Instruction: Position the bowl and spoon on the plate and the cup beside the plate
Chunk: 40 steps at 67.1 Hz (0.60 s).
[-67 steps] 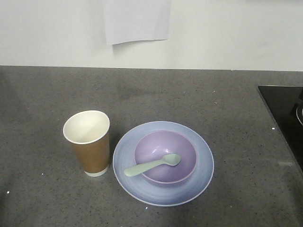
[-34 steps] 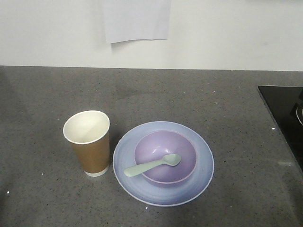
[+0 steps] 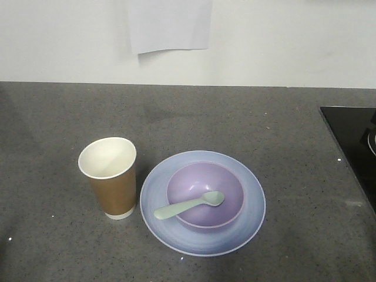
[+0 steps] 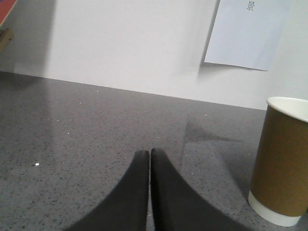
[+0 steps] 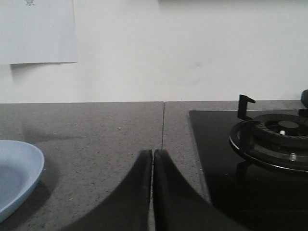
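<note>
1. The plate (image 3: 202, 202) sits on the grey desk (image 3: 235, 117), with the bowl (image 3: 205, 194) resting in its middle.
2. The spoon (image 3: 189, 205) lies across the bowl, head inside, handle over the rim toward the cup.
3. The cup (image 3: 109, 177) stands upright just beside the plate's left edge.
4. The left gripper (image 4: 149, 156) hovers low over bare desk, jaws pressed together, holding nothing.
5. The right gripper (image 5: 152, 155) likewise has its jaws pressed together, between the plate and a stove burner (image 5: 274, 137).
</note>
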Tool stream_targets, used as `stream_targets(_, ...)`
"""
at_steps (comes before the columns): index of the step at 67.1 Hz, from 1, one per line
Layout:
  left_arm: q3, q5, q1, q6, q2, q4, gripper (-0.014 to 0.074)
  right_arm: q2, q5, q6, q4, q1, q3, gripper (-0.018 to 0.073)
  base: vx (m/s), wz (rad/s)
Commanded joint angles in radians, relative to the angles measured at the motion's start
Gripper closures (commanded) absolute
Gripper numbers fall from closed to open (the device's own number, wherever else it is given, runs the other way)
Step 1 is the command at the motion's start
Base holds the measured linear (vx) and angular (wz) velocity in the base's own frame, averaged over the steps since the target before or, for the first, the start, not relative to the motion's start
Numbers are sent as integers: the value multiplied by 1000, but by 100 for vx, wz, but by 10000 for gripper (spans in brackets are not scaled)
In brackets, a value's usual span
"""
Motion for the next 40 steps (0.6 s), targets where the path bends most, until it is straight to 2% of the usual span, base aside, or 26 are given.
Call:
stream_targets(1, 21, -80, 1, 0, -14, -8, 602, -10, -87, -12, -12, -18, 8, 564, 0, 0)
stream_targets(40, 21, -80, 1, 0, -14, -8, 602, -10, -153, -12, -12, -18, 8, 564, 0, 0)
